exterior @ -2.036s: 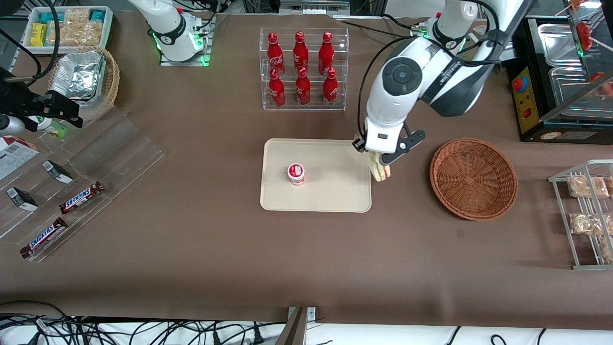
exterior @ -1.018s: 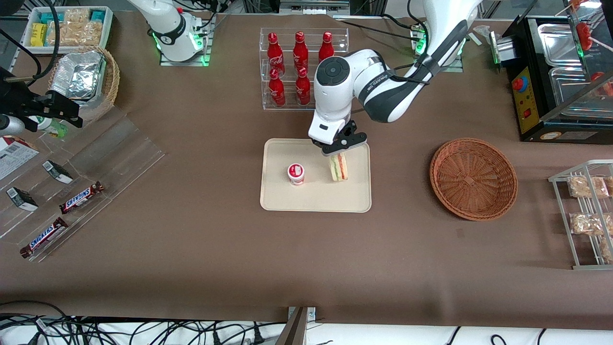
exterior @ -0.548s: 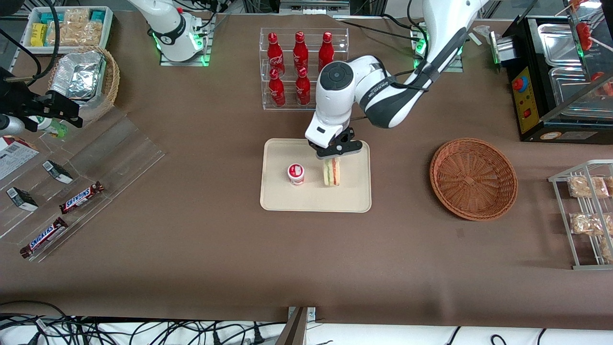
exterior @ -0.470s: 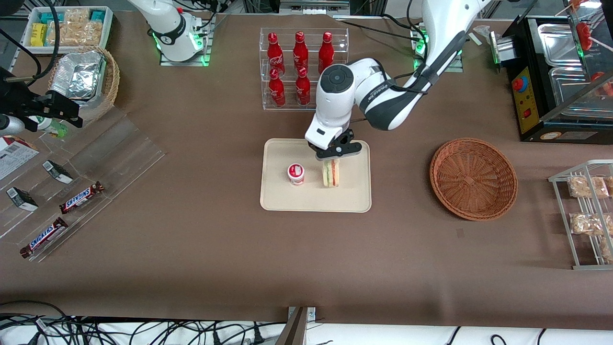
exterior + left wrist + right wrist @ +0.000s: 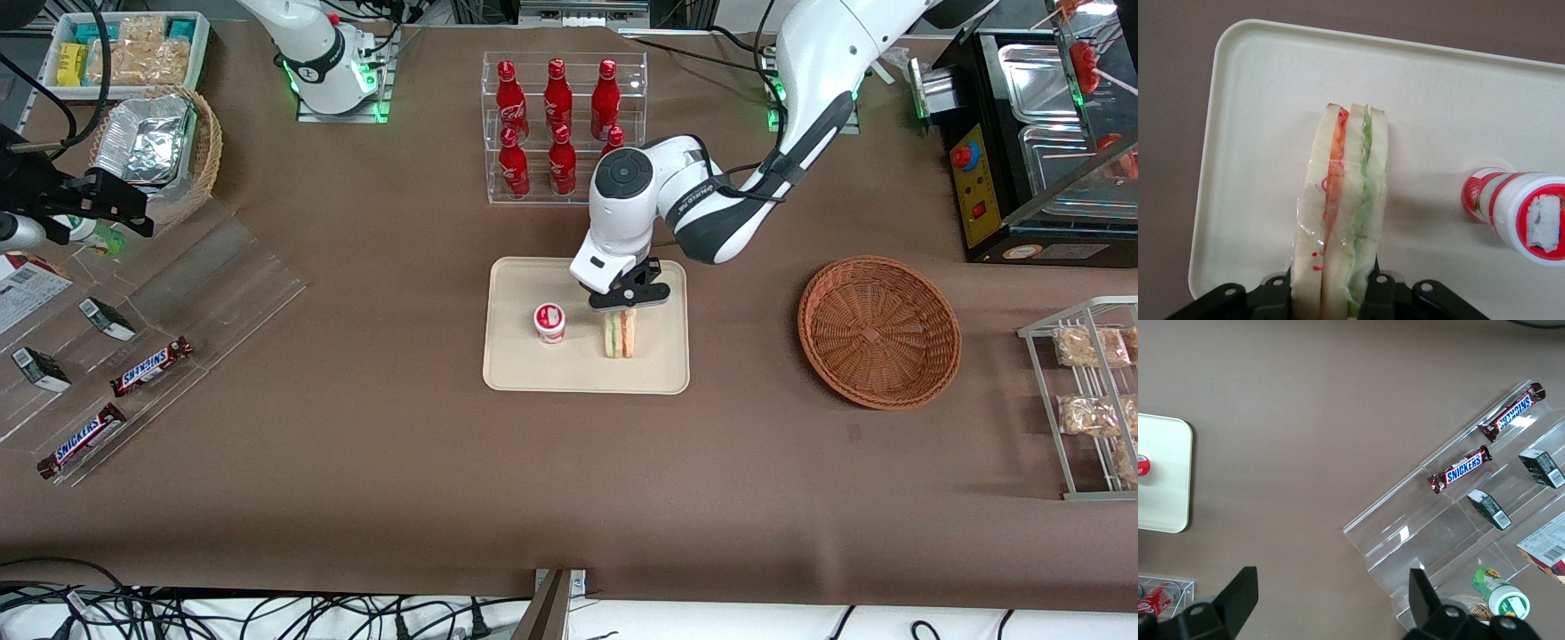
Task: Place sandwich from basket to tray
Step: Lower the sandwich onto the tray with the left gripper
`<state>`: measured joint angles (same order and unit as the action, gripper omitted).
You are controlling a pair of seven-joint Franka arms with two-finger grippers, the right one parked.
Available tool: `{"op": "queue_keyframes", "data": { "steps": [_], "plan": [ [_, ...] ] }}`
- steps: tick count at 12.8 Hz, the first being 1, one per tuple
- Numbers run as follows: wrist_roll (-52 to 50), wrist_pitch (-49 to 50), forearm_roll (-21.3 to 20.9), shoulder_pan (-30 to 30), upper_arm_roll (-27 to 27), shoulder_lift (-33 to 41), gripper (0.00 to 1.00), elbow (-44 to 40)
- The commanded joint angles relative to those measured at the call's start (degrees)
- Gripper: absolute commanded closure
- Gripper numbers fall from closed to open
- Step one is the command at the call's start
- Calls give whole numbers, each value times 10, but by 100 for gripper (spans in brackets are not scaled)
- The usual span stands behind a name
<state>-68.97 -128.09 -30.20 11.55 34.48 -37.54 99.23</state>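
The gripper hung over the tray, its jaws squeezing the sandwich standing there beside a little red-and-white cup, while the basket sat empty nearby.

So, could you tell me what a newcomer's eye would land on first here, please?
Probably the pincer over the cream tray, shut on the layered sandwich, beside a small red-and-white cup. Next, the red bottles in their clear rack, farther from the front camera, and the empty wicker basket toward the working arm's end.
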Motion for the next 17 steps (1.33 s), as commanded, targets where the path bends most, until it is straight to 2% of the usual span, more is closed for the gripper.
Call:
{"op": "queue_keyframes", "data": {
  "steps": [1,6,8,12,13,14,15,17],
  "plan": [
    [13,0,-16,-5,2,-10,64,-7],
    [11,-7,-16,-4,-5,-15,64,-6],
    [7,-7,-33,-4,-5,-19,64,-6],
    [4,-16,-35,-4,-5,-24,61,-6],
    [5,-16,-35,-4,-5,-24,55,-6],
    [5,-16,-35,-4,-5,-24,26,-6],
    [6,-16,-35,-4,-5,-24,2,-6],
    [10,-15,-36,-4,-5,-23,0,-6]
  ]
}}
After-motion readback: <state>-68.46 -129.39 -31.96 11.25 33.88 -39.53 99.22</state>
